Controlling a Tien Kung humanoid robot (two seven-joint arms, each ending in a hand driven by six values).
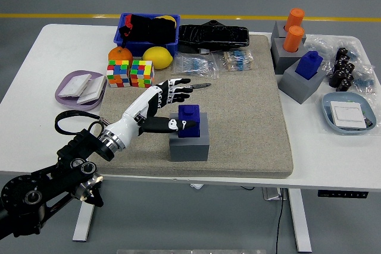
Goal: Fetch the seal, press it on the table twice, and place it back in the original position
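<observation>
The white tabletop (309, 165) carries a tan mat (250, 117). On the mat stands a grey holder (189, 144) with the blue seal (189, 121) upright in it, long axis vertical. From 8 o'clock the left robot hand (166, 106) reaches in, thumb touching the seal's side, fingers spread, not gripping.

The left arm (41, 191) runs off the picture's lower left corner. The left hand (164, 102) covers the left side of the blue seal (190, 119), so contact cannot be told. The contents of the clear bags (215, 62) at the far side are too small to tell.
</observation>
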